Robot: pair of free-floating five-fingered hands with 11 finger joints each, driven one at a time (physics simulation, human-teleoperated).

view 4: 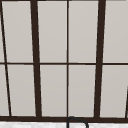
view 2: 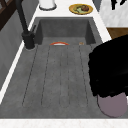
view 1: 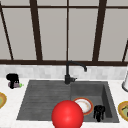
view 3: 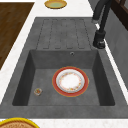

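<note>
My left hand (view 1: 12, 78) hovers over the counter left of the sink, fingers curled on a small mauve object (view 1: 15, 85) with a green tip. In the left side view that hand (view 2: 110, 67) looms close, the mauve object (view 2: 112, 106) round beneath it. My right hand (view 1: 99, 112) hangs over the basin's right part, fingers pointing down and relaxed, holding nothing, just right of a red-rimmed white plate (view 1: 83, 105). The plate (view 3: 70, 81) lies flat on the basin floor. A red ball (view 1: 67, 115) shows in front of the sink in the front view.
A black faucet (view 1: 68, 72) stands behind the sink (view 1: 32, 100), whose left half is a ribbed drainboard. Yellow plates lie on the counter at left (view 1: 1, 100) and right (view 1: 123, 110). A white container (view 1: 125, 82) stands at far right. A small round item (view 3: 38, 91) rests in the basin.
</note>
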